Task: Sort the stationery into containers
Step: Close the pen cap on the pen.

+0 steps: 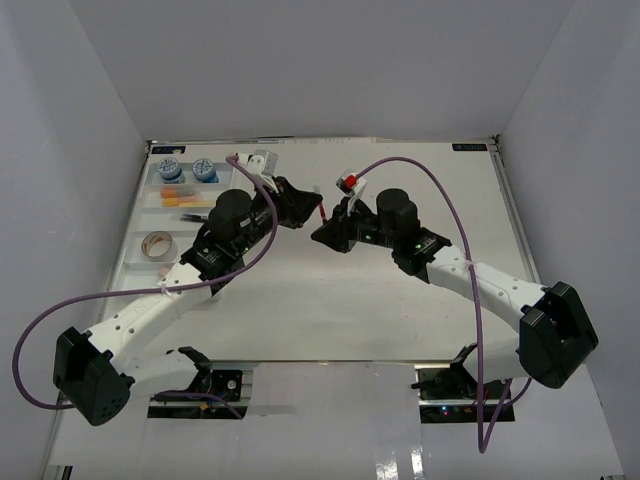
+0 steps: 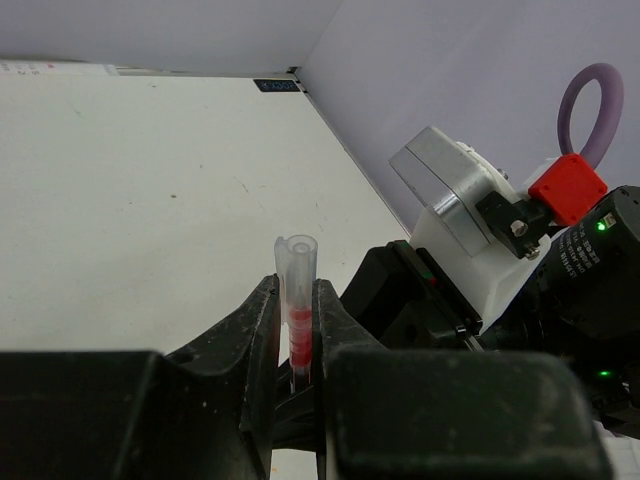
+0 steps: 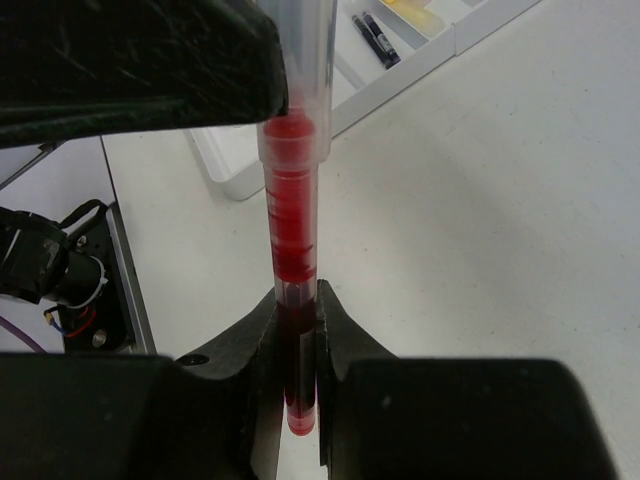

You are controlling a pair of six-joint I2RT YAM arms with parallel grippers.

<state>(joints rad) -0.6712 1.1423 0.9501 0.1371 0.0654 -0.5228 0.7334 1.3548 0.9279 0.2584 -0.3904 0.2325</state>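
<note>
**Red pen clenched from both ends**

Mid-table, right of the tray, the left gripper (image 2: 297, 300) and the right gripper (image 3: 298, 308) each clamp one end of the red pen (image 3: 290, 200). Far left, the white tray (image 1: 135, 250) holds a tape roll (image 1: 157, 243) and blue-white tubs (image 1: 170, 168). The dark label (image 2: 277, 86) at the far edge is unreadable.

Left arm (image 1: 150, 305), right arm (image 1: 490, 285) tip-to-tip, jaws tight.

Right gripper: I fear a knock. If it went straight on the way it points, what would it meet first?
Most likely the left gripper, shut on the same red pen the right gripper holds, just ahead along its shaft; the white tray lies beyond. Depth is unclear.
</note>
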